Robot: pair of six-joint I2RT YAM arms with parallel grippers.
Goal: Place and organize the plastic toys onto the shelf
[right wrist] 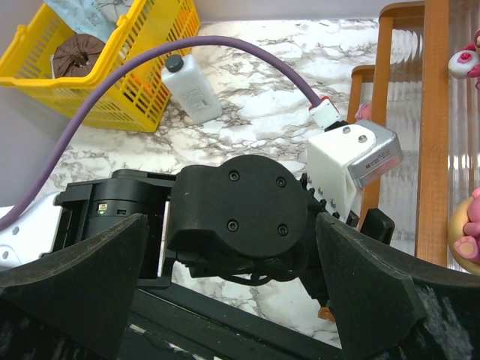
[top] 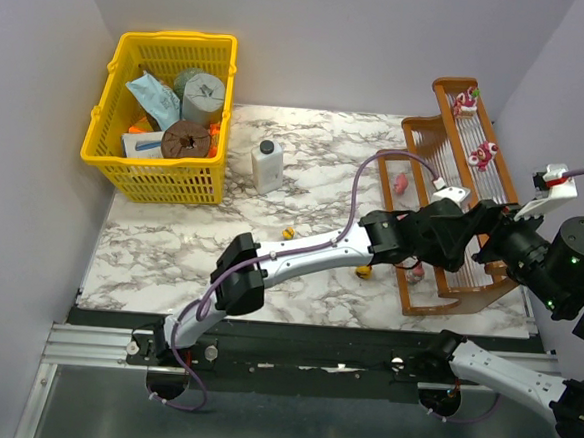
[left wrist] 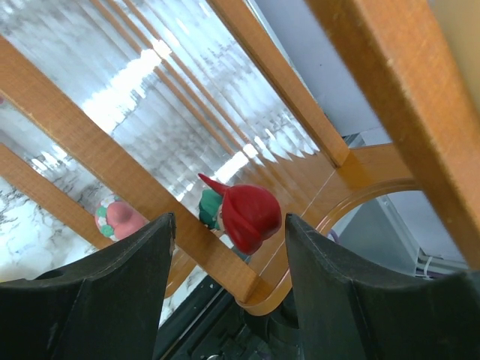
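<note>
Marbled bench [top: 315, 181] stretches ahead of my two arms, with grey walls on three sides. My left tool [left wrist: 227, 219] hangs over the near end of the shelf [top: 444, 86], fingers apart and gripping nothing. Between those fingers a red toy [left wrist: 247, 214] with a green bit lies on the shelf's clear rods, against a wooden rail. It is clear of the left-hand finger; whether it brushes the other I cannot tell. Left of that tool, beyond the rail, sits a pink toy [left wrist: 120, 220]. Far past the tool, the top tier carries one pink-and-red toy [top: 466, 101] and a second pink-and-red toy [top: 484, 152]. A small yellow toy [top: 364, 272] lies on the bench just this side of the left tool's wrist.

My right tool [right wrist: 231, 221] has its fingers spread wide and empty, just behind the left tool's black wrist. Well off to the left of both tools stand a white bottle [top: 267, 165] and a yellow basket [top: 111, 156].
</note>
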